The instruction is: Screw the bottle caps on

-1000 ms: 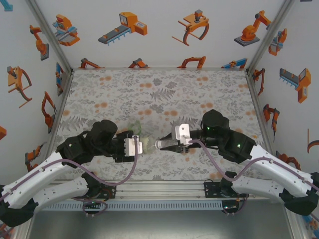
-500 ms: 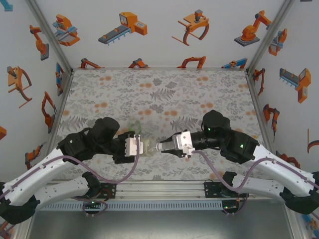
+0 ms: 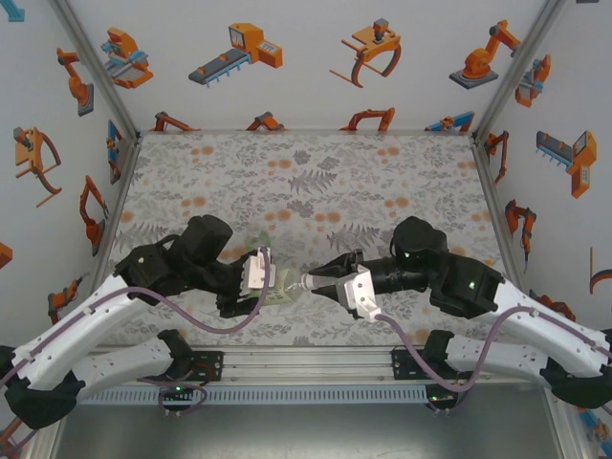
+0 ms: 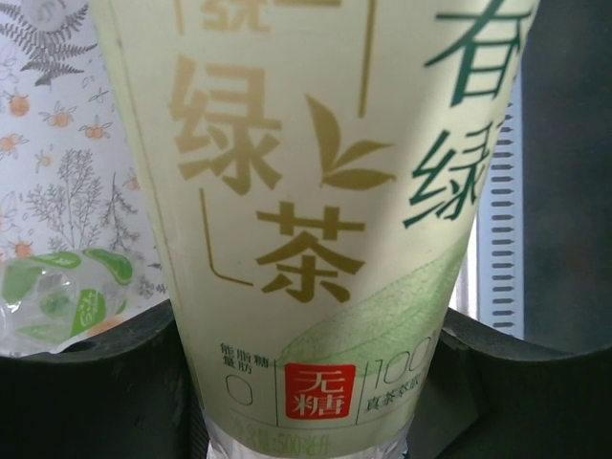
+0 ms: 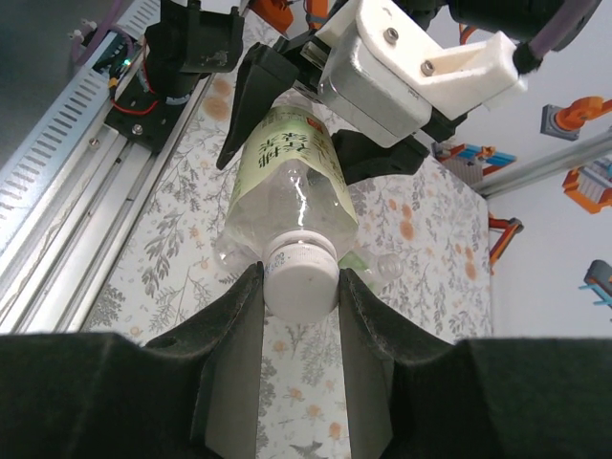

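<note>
Right wrist view: the white cap [image 5: 302, 277] is clenched in the right claw [image 5: 301, 281] on the neck of the pale yellow bottle [image 5: 287, 177], which is gripped by the left claw [image 4: 306, 397] over the bench [image 3: 316, 172], near its middle.

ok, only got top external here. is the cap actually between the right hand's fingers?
Observer: Yes. Right wrist view: the small round white plastic screw cap sits on the neck of the clear plastic bottle with the pale green label, both fingers of the right hand pressed against it.
Operator: left hand got the body?
Observer: Left wrist view: the left hand clamps the labelled body from both sides.
Operator: other bottles nearby?
Observer: A second clear plastic bottle with green leaf marks lies on the floral table cover beside it.
</note>
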